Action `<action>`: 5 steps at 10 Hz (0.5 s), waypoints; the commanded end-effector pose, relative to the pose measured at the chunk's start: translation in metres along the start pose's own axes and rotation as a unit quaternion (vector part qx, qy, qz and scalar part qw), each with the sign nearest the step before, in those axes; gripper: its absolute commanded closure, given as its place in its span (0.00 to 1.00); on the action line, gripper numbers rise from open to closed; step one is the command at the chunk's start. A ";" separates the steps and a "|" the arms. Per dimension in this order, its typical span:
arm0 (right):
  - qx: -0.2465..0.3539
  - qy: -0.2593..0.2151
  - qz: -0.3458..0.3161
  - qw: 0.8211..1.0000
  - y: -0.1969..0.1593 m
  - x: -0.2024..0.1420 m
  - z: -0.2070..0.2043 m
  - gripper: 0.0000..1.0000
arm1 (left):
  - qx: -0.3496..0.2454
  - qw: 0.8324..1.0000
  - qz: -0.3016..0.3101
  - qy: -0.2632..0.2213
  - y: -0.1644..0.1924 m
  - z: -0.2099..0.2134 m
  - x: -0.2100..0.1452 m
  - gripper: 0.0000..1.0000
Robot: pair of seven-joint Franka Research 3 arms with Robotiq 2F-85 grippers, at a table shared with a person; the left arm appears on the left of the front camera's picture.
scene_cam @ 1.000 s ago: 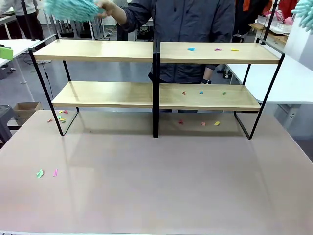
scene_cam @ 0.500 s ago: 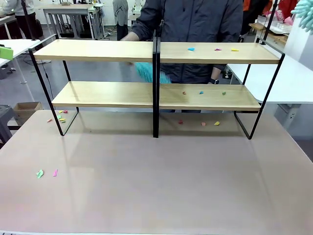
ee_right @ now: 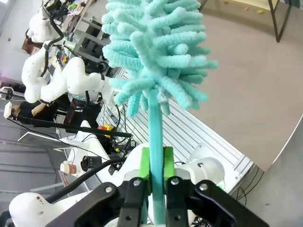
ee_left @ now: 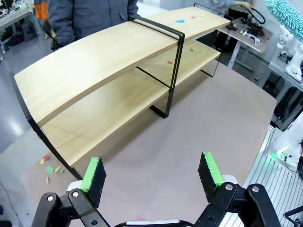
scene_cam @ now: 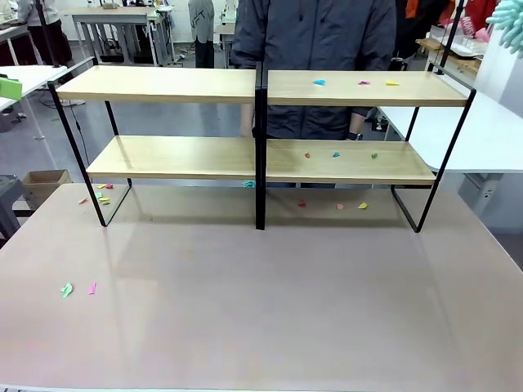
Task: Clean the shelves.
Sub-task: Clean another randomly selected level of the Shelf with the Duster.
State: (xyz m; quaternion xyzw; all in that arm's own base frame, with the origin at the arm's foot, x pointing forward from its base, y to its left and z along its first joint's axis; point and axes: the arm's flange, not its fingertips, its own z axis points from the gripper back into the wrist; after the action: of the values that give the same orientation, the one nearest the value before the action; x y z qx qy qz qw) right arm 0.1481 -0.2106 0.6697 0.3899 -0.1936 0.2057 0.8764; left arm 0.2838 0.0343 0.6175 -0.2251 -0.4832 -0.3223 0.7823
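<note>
The shelves (scene_cam: 172, 84) stand across the far half of the beige table, with a black divider in the middle. Small coloured paper scraps (scene_cam: 364, 82) lie on the right top board, and more scraps (scene_cam: 336, 153) lie on the right lower board. In the left wrist view my left gripper (ee_left: 151, 172) hovers open above the table, facing the shelves (ee_left: 109, 52). My right gripper (ee_right: 156, 172) is shut on the handle of a teal fluffy duster (ee_right: 156, 52), whose head also shows as the duster (scene_cam: 512, 23) at the top right of the front view. A person (scene_cam: 315, 37) stands behind the shelves.
More scraps lie on the tabletop (scene_cam: 261, 302) under the right shelf (scene_cam: 340, 206), by the left frame leg (scene_cam: 100, 194) and at the near left (scene_cam: 67, 288). A teal tip (scene_cam: 248, 184) peeks out below the lower board. A cardboard box (scene_cam: 45, 184) sits on the floor at left, and a white table (scene_cam: 490, 135) stands at right.
The person's hand swept a second teal duster from above the top left board down behind the shelves; only its tip now shows under the lower board. My grippers have not moved.
</note>
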 end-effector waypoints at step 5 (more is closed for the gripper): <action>-0.036 0.245 0.101 0.963 0.033 0.030 -0.142 0.88 | -0.004 1.000 0.001 -0.001 0.001 -0.002 0.000 0.00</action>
State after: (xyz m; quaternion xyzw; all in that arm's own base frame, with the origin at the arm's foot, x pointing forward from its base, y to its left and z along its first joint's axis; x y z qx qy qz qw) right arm 0.1706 -0.1053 0.6468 0.2985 -0.0663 0.3135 0.8990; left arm 0.2840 0.0342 0.6172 -0.2255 -0.4829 -0.3223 0.7823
